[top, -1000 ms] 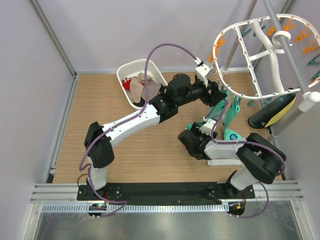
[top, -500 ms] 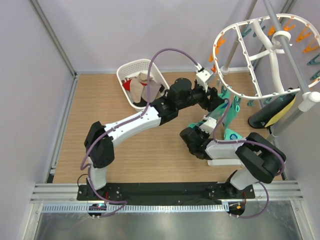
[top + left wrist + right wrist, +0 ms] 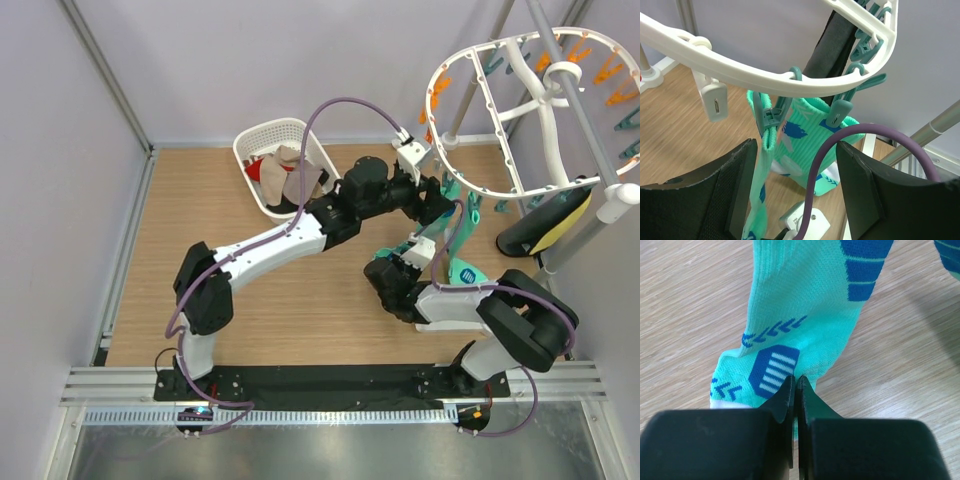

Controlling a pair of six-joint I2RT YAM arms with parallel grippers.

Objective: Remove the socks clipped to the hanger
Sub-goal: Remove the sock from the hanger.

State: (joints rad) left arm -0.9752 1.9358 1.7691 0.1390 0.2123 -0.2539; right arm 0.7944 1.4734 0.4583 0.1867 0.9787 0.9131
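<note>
The white oval hanger (image 3: 432, 95) stands on a pole at the back right, and its rim (image 3: 765, 82) crosses the left wrist view. Teal pegs (image 3: 771, 117) hold a teal sock (image 3: 810, 137) with blue and white marks that hangs to the floor (image 3: 462, 235). A black and yellow piece sits further back. My left gripper (image 3: 797, 195) is open just below the rim, with the sock's hanging edge by its left finger (image 3: 737, 195) and a purple cable between the fingers. My right gripper (image 3: 796, 385) is low by the floor, shut on the teal sock's lower edge (image 3: 805, 325).
A white perforated basket (image 3: 262, 140) with red and beige socks stands at the back left of the wooden floor. Orange and teal pegs (image 3: 600, 75) dangle from the hanger's far side. A black and yellow piece (image 3: 545, 225) sits under the hanger by the pole.
My right gripper has shut on the teal sock's lower edge. My left gripper has moved slightly down and opened slightly wider.
</note>
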